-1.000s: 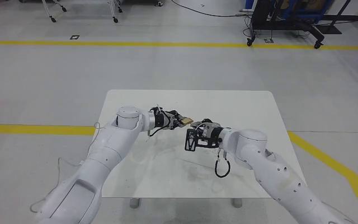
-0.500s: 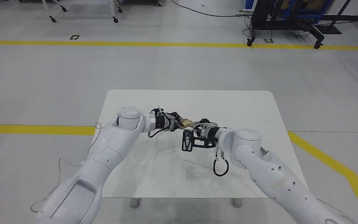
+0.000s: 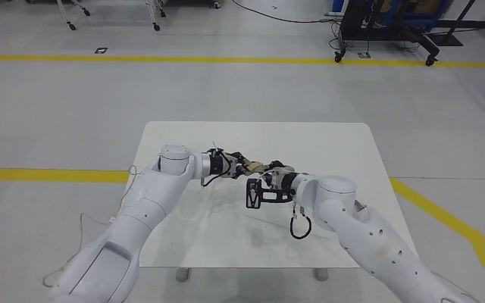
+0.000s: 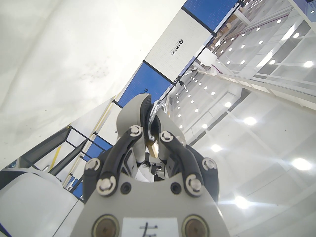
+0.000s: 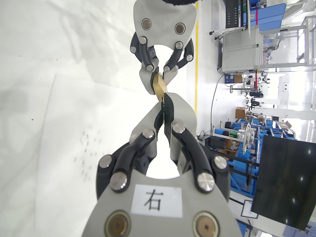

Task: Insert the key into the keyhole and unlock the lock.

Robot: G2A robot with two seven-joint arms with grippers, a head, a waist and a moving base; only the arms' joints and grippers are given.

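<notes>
The left pincer [image 4: 153, 117] was clamped on the lock [image 5: 159, 87], up over the table [image 3: 341, 144]. The right pincer [image 5: 165, 101] pinched the key [image 5: 161, 99], which pointed straight into the lock's bottom end, all in one line.

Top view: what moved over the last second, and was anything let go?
The right gripper, shut on the key, slid toward the lock and closed the gap; the key tip is now at its brass body. Nothing was let go. The left gripper kept holding the lock, almost still.
</notes>
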